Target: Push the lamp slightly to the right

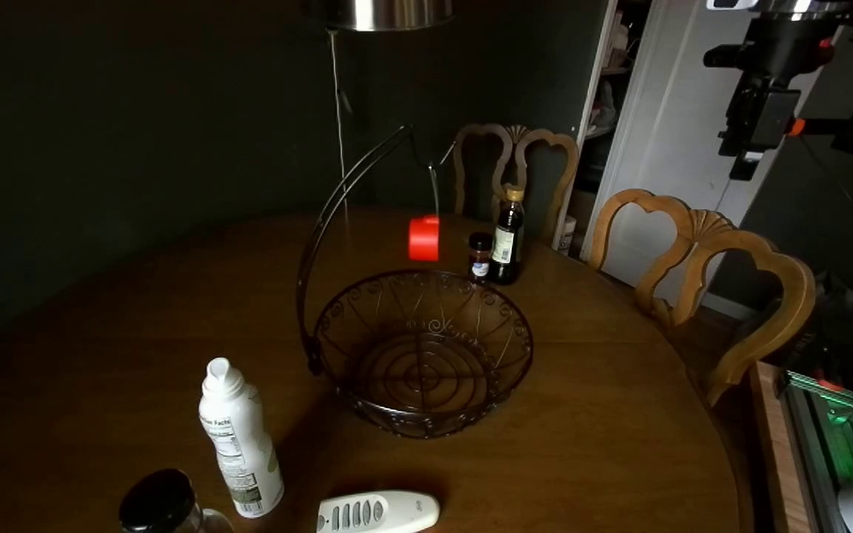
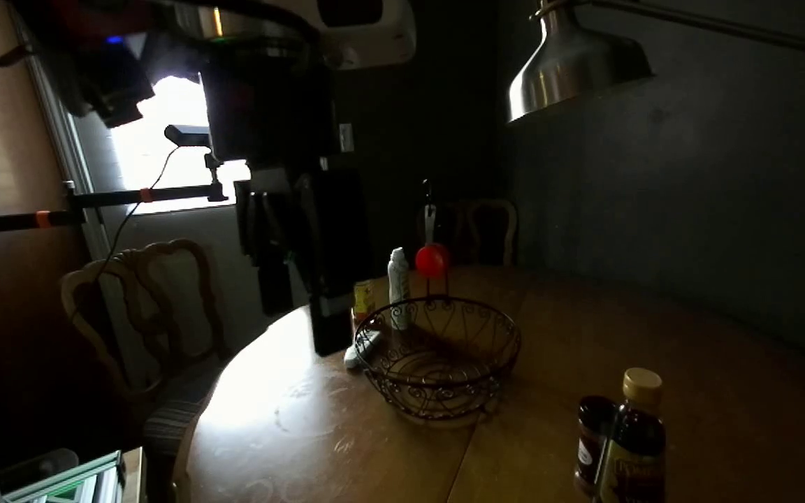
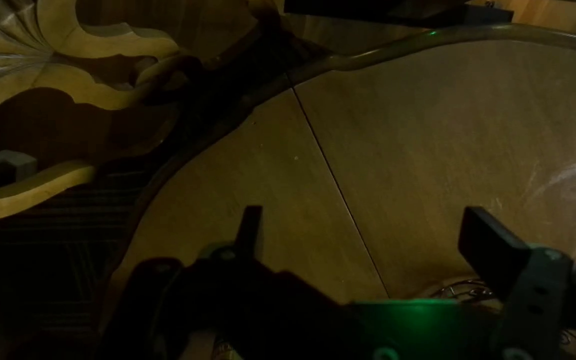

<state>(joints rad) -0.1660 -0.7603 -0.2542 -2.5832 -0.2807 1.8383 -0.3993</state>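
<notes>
The lamp is a silvery-grey metal shade. In an exterior view its lower part [image 1: 389, 13] shows at the top edge, the rest cut off. In an exterior view the shade [image 2: 574, 66] hangs from a thin arm at the upper right, high above the table. My gripper [image 1: 743, 159] is in the air at the upper right there, well apart from the lamp. It also shows dark, pointing down, left of and lower than the lamp [image 2: 305, 318]. In the wrist view the gripper's fingers [image 3: 362, 215] are wide apart with only tabletop seen between them. The lamp is out of the wrist view.
A dark wire basket [image 1: 423, 426] with an arched handle stands on the round table [image 1: 604, 414]. A red scoop [image 1: 424, 238] hangs from its handle. A white bottle [image 1: 241, 444], a remote [image 1: 382, 512], a dark bottle [image 1: 506, 240] and a jar [image 1: 480, 255] stand or lie around it. Chairs [image 1: 730, 252] edge the table.
</notes>
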